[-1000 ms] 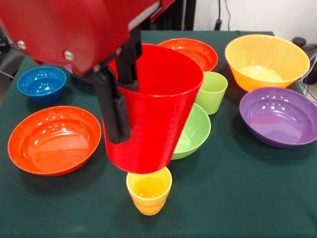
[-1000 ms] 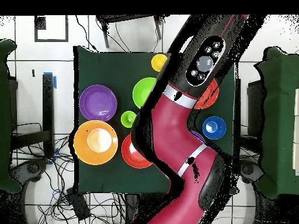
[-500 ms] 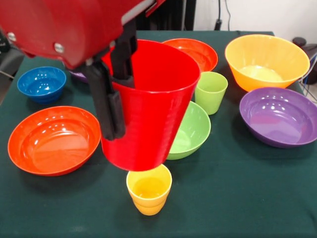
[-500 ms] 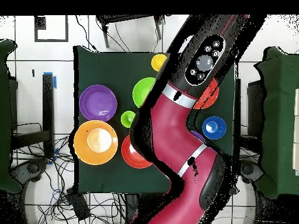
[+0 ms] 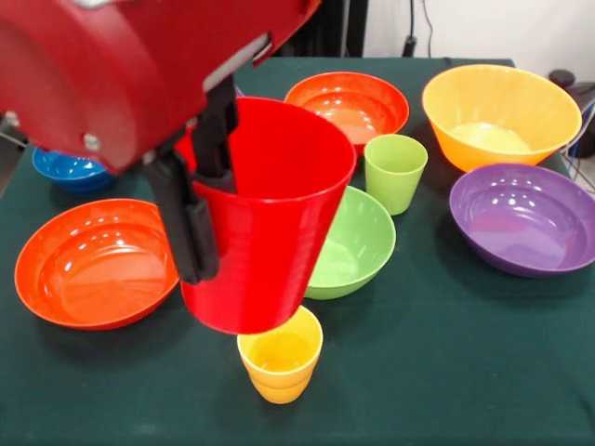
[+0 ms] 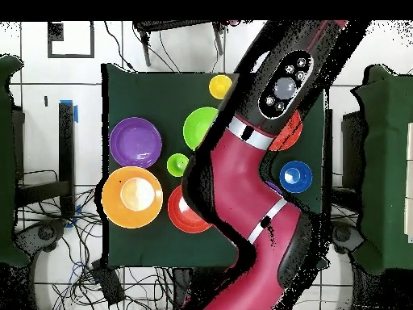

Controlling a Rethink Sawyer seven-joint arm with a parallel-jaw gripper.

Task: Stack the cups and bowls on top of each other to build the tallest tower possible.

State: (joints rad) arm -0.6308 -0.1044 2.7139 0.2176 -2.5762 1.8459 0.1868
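My gripper [image 5: 200,190] is shut on the rim of the red cup [image 5: 270,223], one finger inside and one outside. The cup hangs tilted in the air, its base just above and left of the yellow cup [image 5: 279,358], which stands upright near the table's front edge. The light green cup [image 5: 395,172] stands behind the light green bowl [image 5: 358,246]. In the overhead view the gripper and the red cup are out of the picture; the yellow cup [image 6: 219,86] shows beside the arm.
Bowls ring the table: a red-orange one [image 5: 93,265] at the left, another [image 5: 349,98] at the back, a large orange one [image 5: 497,111], a purple one [image 5: 521,218] and a blue one [image 5: 65,172] partly behind the arm. The green cloth [image 5: 446,372] covers the table.
The arm has carried the red cup leftward and a little lower in the front view. The arm now covers more of the blue bowl. The other cups and bowls have not moved.
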